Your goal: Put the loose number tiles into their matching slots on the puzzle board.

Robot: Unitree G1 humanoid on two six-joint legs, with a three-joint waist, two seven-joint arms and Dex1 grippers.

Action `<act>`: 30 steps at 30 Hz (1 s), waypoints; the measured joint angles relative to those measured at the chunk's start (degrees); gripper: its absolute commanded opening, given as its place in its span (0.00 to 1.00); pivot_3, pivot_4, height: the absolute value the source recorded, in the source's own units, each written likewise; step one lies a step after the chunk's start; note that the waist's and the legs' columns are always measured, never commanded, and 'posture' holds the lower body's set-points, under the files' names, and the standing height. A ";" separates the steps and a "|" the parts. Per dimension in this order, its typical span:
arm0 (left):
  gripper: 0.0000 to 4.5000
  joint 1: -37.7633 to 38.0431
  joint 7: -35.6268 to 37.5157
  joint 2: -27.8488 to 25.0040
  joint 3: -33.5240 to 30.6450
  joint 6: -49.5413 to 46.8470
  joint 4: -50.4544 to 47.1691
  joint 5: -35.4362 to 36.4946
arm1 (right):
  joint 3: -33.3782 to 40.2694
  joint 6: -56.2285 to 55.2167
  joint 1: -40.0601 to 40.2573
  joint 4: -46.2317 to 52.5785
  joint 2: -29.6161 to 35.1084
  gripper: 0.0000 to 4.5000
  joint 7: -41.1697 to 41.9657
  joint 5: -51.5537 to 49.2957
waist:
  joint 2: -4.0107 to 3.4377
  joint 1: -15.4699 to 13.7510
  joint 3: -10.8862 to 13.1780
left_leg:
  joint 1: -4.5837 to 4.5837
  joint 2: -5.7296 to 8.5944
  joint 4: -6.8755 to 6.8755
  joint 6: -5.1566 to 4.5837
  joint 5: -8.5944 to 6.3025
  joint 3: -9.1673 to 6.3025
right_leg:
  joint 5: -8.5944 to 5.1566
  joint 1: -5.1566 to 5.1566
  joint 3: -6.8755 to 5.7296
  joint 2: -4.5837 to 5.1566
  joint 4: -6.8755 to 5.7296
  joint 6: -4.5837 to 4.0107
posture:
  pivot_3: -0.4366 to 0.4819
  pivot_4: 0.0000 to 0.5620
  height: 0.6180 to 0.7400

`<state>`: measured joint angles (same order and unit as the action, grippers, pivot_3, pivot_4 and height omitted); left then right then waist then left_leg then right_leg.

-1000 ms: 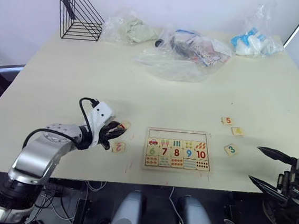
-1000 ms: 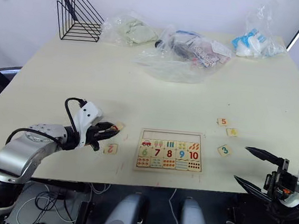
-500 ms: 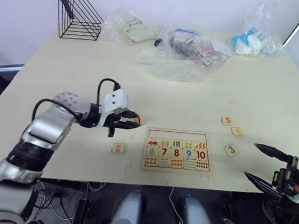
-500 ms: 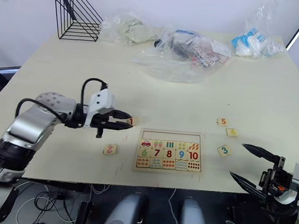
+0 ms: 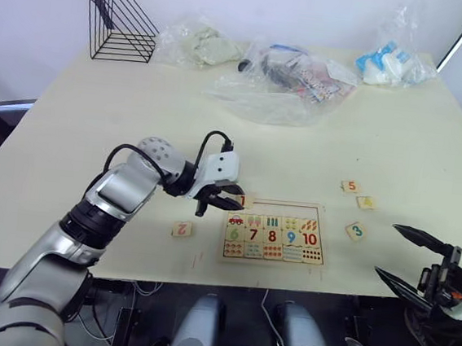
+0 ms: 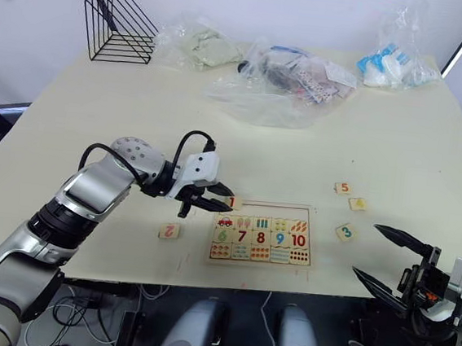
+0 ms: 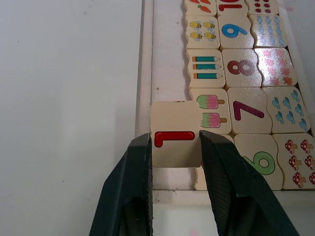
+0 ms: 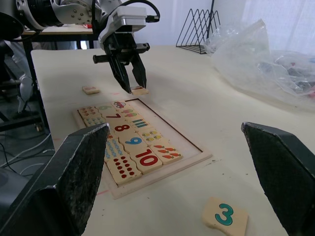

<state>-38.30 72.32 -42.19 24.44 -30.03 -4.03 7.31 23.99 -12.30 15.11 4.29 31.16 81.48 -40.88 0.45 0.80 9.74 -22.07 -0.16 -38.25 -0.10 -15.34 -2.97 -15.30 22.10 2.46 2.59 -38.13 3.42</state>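
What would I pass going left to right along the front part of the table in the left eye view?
Tile 2 → left gripper holding tile 1 → puzzle board → tile 3 → right gripper.

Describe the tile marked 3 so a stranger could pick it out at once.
Start at the puzzle board near the table's front edge and look to the robot's right of it. Three loose tiles lie there; the 3 tile is nearest the front edge and carries a green digit.
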 measured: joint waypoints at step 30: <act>0.20 -3.03 2.55 0.04 4.02 -4.88 0.04 -6.15 | -0.71 -2.93 -0.70 -1.82 -0.80 1.00 0.07 0.42 | 0.00 -0.01 0.00 | -0.01 0.00 -0.01 0.00 0.00 -0.02 | 0.00 0.00 -0.01 0.00 0.00 0.00 | 0.48 0.27 1.00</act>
<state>-41.33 74.87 -42.15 28.46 -34.91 -4.00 1.16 23.28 -15.23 14.41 2.47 30.36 81.54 -40.46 0.45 0.79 9.74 -22.08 -0.16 -38.26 -0.10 -15.34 -3.00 -15.30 22.10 2.45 2.59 -38.13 3.42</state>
